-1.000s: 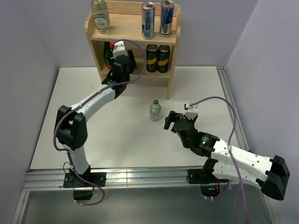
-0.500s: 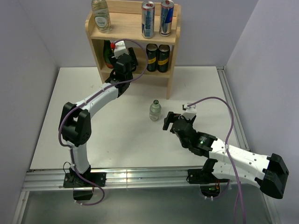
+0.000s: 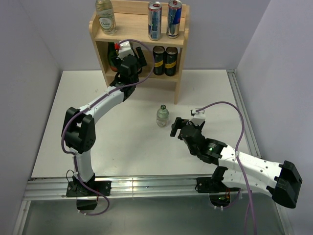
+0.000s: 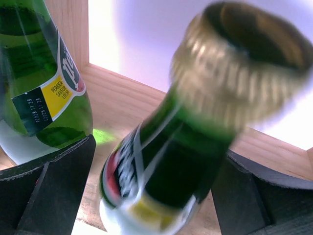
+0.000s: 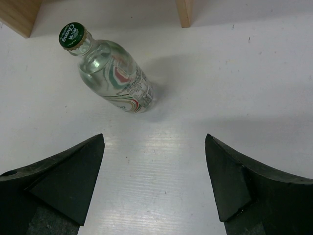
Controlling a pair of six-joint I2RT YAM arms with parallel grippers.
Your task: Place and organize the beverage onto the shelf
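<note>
Left pincer point(image 4: 151, 196) deeper, astride green bottle point(image 4: 166, 161)

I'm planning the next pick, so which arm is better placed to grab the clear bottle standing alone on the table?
Right. The right gripper is open and facing the clear bottle across bare table, while the left gripper is inside the shelf, straddling a green bottle.

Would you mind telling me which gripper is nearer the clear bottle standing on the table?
Right. The right gripper sits just beside the clear bottle, open toward it; the left gripper is inside the shelf.
</note>
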